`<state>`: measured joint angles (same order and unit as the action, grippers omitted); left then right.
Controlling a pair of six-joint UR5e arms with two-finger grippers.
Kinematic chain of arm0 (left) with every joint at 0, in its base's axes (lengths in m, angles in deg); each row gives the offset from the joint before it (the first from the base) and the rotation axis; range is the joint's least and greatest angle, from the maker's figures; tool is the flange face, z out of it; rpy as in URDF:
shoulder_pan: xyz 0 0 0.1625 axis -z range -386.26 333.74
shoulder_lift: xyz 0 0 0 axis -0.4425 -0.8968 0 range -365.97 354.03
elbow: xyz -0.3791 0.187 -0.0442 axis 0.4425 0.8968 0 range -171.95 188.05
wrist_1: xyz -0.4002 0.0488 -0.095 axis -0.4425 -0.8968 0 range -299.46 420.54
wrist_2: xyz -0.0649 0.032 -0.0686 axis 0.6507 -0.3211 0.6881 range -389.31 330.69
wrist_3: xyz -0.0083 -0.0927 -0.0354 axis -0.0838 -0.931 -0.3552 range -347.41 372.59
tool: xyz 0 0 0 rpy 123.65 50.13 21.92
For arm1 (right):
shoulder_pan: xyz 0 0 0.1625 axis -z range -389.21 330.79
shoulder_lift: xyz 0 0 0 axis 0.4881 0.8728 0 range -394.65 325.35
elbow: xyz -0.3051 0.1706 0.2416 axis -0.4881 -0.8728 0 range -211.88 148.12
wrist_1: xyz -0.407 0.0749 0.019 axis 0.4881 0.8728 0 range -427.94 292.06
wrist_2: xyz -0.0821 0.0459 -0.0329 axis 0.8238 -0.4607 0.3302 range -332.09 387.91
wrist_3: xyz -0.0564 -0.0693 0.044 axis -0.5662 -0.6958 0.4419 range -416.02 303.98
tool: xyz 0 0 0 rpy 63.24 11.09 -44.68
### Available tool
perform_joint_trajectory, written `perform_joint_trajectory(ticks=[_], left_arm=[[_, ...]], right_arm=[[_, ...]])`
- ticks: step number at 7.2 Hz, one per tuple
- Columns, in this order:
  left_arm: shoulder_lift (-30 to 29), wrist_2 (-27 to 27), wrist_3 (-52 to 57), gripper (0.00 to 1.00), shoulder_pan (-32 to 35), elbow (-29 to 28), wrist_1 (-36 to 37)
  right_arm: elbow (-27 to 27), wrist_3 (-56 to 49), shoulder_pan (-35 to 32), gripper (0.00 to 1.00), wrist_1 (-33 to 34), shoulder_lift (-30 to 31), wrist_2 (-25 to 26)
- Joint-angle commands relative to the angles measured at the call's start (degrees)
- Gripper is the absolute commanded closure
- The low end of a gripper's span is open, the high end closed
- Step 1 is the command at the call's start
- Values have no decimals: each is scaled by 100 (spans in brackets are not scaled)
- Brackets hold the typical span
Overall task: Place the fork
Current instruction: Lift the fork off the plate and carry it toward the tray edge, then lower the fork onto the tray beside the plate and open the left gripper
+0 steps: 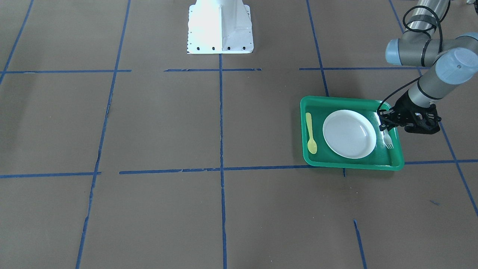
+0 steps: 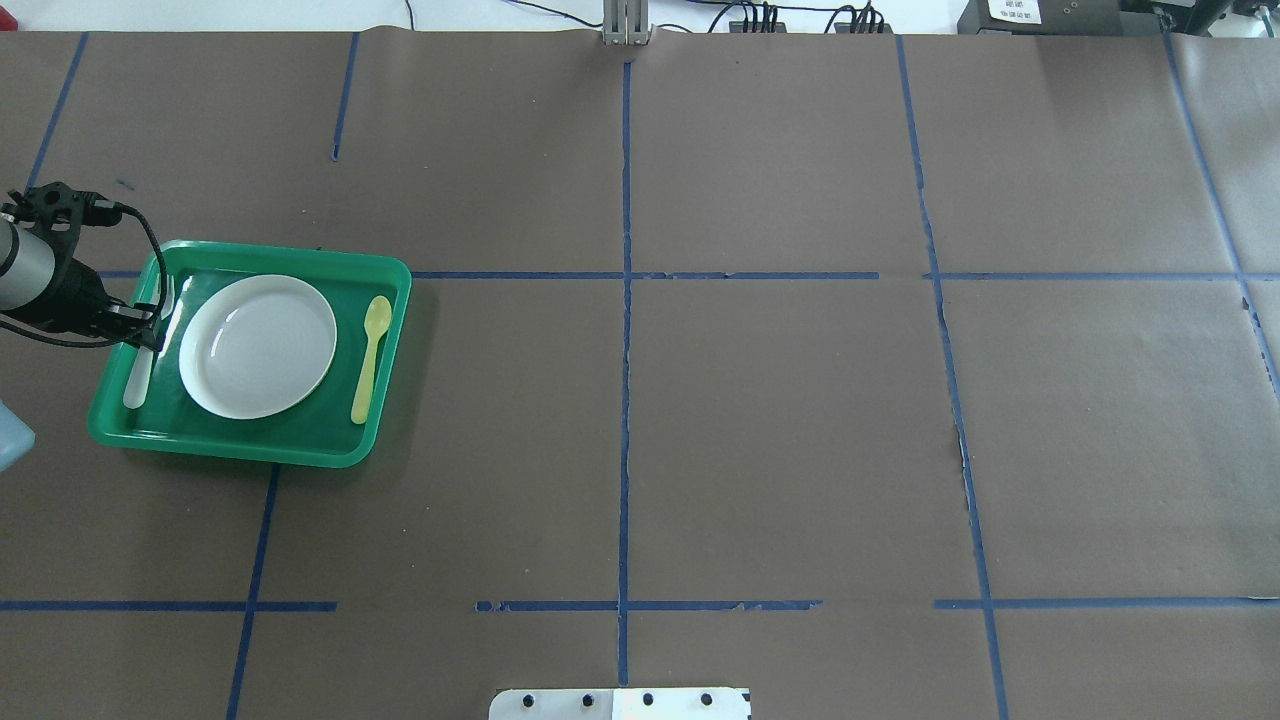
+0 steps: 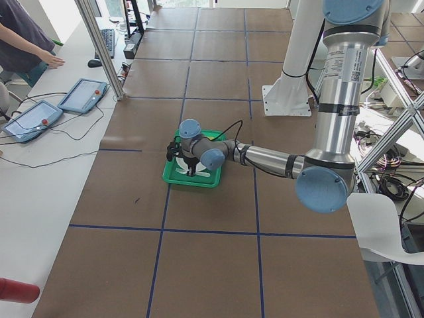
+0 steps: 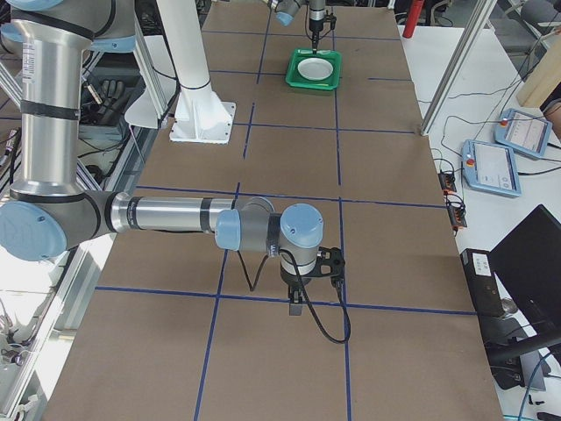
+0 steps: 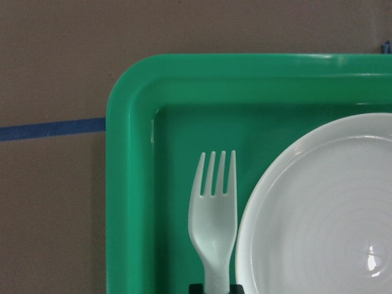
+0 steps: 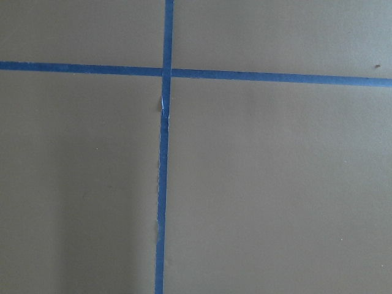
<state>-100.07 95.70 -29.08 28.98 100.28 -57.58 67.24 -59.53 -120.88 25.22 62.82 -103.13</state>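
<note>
Front view: left gripper (image 1: 384, 126) is pinched narrow on the fork (image 1: 388, 141) handle, with the fork lying in the green tray (image 1: 351, 164) just beside the white plate (image 1: 349, 133). Left wrist cam: tines sit near the tray corner. Right-side view: right gripper (image 4: 296, 307) hangs over the brown table (image 4: 386, 246), and I can't tell how open it is.

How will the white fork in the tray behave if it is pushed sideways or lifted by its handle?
The fork looks like thin, flat plastic, so it is probably very light and may flex a little. Lying flat on the smooth green tray, it would likely slide rather than roll. Its narrow tines might snap under hard pressure.
</note>
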Motion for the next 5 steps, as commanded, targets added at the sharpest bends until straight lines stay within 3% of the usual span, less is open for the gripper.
perform_joint_trajectory(ticks=[1, 4, 5], left_arm=[[-12, -3, 72, 1, -23, -91, -9], [-21, 15, 159, 0, 169, 40, -9], [5, 15, 734, 0, 449, 180, 43]], right_arm=[[-6, 0, 0, 0, 0, 0, 0], [-6, 0, 0, 0, 0, 0, 0], [3, 9, 0, 0, 0, 0, 0]])
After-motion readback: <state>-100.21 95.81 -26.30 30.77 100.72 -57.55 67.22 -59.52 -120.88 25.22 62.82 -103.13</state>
